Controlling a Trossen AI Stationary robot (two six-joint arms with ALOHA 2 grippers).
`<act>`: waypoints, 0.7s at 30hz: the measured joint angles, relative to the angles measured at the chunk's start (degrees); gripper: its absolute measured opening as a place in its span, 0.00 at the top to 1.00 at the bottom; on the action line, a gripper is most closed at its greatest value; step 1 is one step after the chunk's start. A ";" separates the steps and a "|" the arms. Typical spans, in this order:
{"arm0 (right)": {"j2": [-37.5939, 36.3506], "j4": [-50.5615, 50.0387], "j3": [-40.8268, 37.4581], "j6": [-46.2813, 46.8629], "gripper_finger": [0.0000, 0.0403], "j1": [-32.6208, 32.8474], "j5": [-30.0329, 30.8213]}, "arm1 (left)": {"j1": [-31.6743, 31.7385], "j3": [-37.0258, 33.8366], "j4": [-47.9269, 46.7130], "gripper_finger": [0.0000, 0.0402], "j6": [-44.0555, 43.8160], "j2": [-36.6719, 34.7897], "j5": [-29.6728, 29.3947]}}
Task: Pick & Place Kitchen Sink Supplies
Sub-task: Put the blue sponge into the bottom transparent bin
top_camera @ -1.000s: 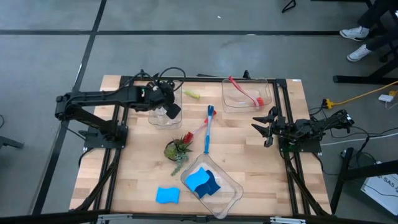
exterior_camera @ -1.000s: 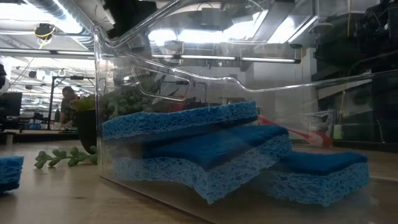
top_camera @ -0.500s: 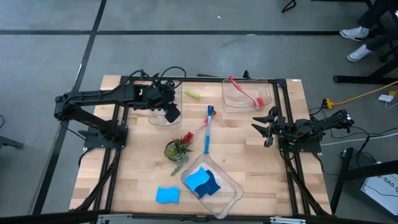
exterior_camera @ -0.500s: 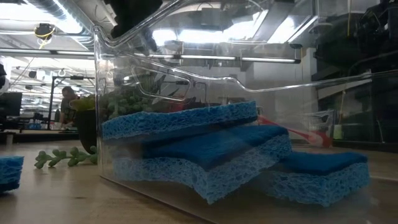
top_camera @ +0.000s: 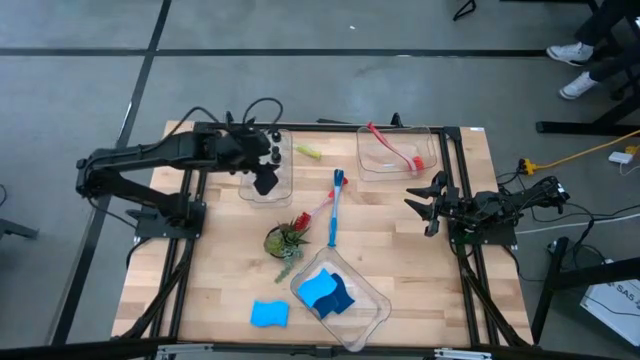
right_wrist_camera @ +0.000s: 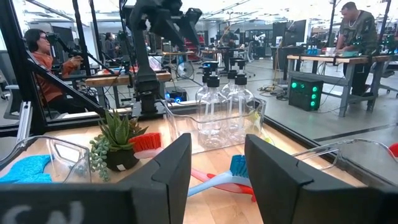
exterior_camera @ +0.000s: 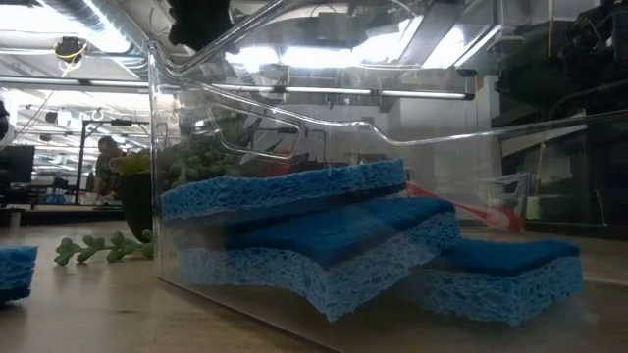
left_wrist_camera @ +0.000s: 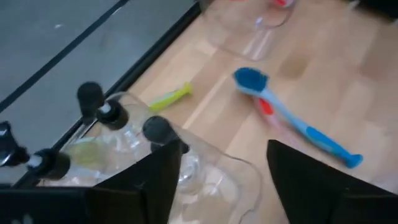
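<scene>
the left pincer (top_camera: 264,181) hung above the clear bin (top_camera: 268,190) at the back left of the desk (top_camera: 420,280), its fingers (left_wrist_camera: 152,180) set apart with nothing between them. four clear pump bottles (left_wrist_camera: 115,121) stood upright in that bin, close together, black tops up; the right wrist view showed them (right_wrist_camera: 219,102) side by side behind the bin's wall. a yellow-green brush (top_camera: 307,151) lay on the desk just beside that bin, toward the middle.

the right pincer (top_camera: 428,203) waited at the right edge of the desk, its fingers (right_wrist_camera: 168,174) partly open and holding nothing.

a blue brush (top_camera: 335,205) lay near the middle of the desk, its head pointing to the back, and a red brush (top_camera: 318,209) lay crossed under it. another red brush (top_camera: 395,148) rested in the clear bin (top_camera: 362,160) at the back right. the potted plant (top_camera: 287,238) stood just left of the blue brush's handle.

at the front, a third clear bin (top_camera: 372,312) held blue sponges (top_camera: 326,292) stacked aslant on one another, seen close up in the low view (exterior_camera: 294,221). one more blue sponge (top_camera: 269,314) lay on the desk just left of that bin.
</scene>
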 joint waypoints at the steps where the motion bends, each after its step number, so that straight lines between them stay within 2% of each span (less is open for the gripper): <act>1: 0.01 0.00 0.00 -0.07 0.63 0.00 -0.01 | 0.00 0.00 0.26 0.43 1.02 -0.69 0.31; 7: 0.00 -0.02 0.00 -0.15 0.63 -0.01 -0.01 | 0.00 0.02 3.62 0.43 6.86 -4.00 2.41; 16: 0.01 0.00 0.00 -0.01 0.63 0.01 -0.01 | -0.63 0.02 13.39 0.43 17.36 -7.74 14.94; 21: 0.02 0.00 0.00 0.00 0.63 0.01 -0.01 | -3.61 0.02 16.34 0.43 22.44 -8.46 18.05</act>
